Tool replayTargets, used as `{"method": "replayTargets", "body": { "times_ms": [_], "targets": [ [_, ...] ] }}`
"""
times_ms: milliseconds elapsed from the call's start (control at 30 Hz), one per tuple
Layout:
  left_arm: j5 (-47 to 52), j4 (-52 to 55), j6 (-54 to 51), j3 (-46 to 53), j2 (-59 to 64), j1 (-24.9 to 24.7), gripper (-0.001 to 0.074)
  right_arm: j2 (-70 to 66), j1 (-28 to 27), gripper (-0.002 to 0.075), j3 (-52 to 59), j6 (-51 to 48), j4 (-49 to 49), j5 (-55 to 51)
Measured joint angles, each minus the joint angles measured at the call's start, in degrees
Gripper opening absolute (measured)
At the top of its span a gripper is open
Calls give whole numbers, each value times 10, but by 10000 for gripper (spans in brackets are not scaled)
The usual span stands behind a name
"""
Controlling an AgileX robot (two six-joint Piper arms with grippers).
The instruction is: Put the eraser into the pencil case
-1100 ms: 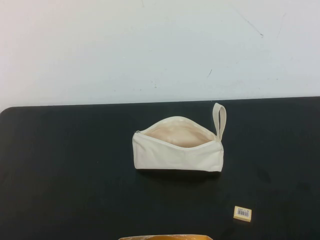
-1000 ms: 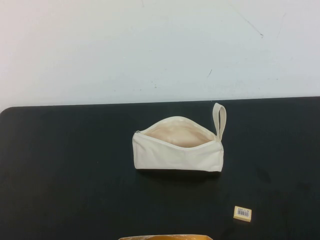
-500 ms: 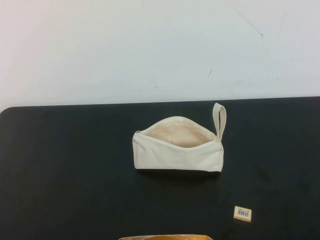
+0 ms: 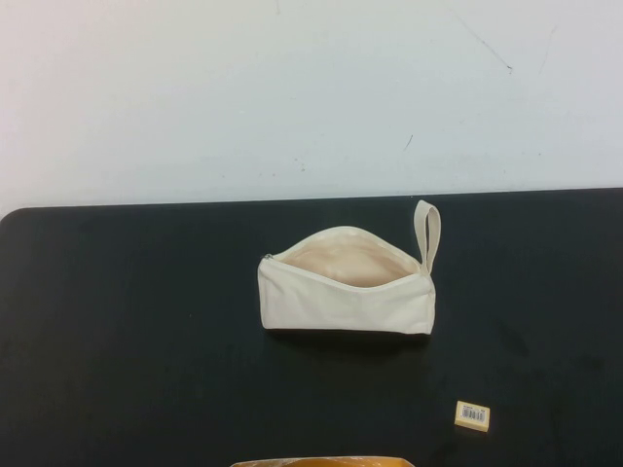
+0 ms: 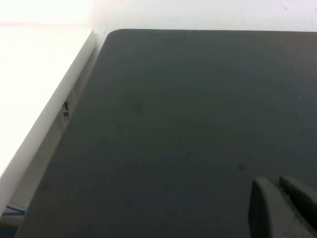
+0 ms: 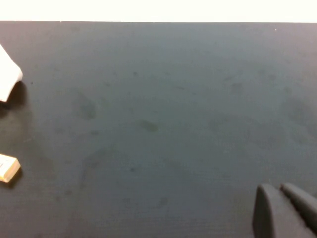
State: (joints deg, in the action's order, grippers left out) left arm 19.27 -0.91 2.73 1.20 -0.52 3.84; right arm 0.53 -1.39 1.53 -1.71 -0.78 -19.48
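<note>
The cream-white pencil case (image 4: pixel 346 292) lies in the middle of the black table with its zip open, beige lining showing, and its wrist loop (image 4: pixel 428 232) at the right end. The small tan eraser (image 4: pixel 472 415) with a barcode label lies near the table's front right; it also shows in the right wrist view (image 6: pixel 8 168), beside a corner of the case (image 6: pixel 9 75). Neither arm appears in the high view. My left gripper (image 5: pixel 277 184) is shut and empty over bare table at the left. My right gripper (image 6: pixel 277 189) is shut and empty, well apart from the eraser.
The black table (image 4: pixel 127 331) meets a white wall behind. Its rounded far left corner (image 5: pixel 116 33) and left edge show in the left wrist view. A yellow-orange object (image 4: pixel 321 461) peeks in at the front middle edge.
</note>
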Motion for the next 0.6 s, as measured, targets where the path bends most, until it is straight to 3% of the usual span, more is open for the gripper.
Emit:
{"method": "replayTargets", "body": {
  "times_ms": [367, 467, 600],
  "targets": [
    [0, 0, 0, 0, 0, 0, -3, 0, 0, -1, 0, 0, 32, 0],
    [0, 0, 0, 0, 0, 0, -3, 0, 0, -1, 0, 1, 105, 0],
    [0, 0, 0, 0, 0, 0, -3, 0, 0, -1, 1, 23, 296, -2]
  ]
}}
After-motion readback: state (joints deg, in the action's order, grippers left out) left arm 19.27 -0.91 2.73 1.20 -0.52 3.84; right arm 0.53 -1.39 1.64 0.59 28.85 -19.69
